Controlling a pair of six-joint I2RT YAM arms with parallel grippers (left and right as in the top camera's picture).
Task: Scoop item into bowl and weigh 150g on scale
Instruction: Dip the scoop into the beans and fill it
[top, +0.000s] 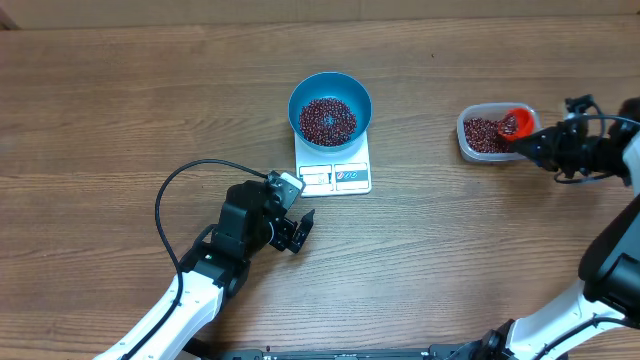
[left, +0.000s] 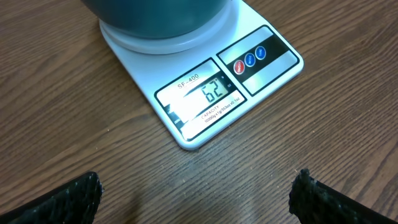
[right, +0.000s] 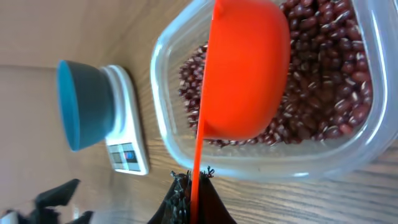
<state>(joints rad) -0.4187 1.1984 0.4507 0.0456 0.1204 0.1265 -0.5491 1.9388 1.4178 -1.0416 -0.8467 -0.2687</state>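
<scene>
The teal-blue bowl (top: 297, 100) stands on the white scale (top: 335, 177) and holds a heap of dark red beans (top: 328, 120). In the left wrist view the scale (left: 261, 56) has the figure 62 on its display, with the bowl (left: 155, 15) above it. My left gripper (top: 295, 232) hovers open over bare wood just in front of the scale, and its fingers (left: 68, 199) stand wide apart. My right gripper (right: 194, 186) is shut on the thin handle of an orange scoop (right: 245, 68). The scoop's cup sits tilted on edge over the beans (right: 329, 93) in the clear tub (right: 267, 165).
The clear tub (top: 463, 140) sits at the right of the wooden table, a good hand's width from the scale. A black cable (top: 165, 200) loops from the left arm across the wood. In the right wrist view the bowl (right: 81, 102) and scale (right: 127, 137) lie far left.
</scene>
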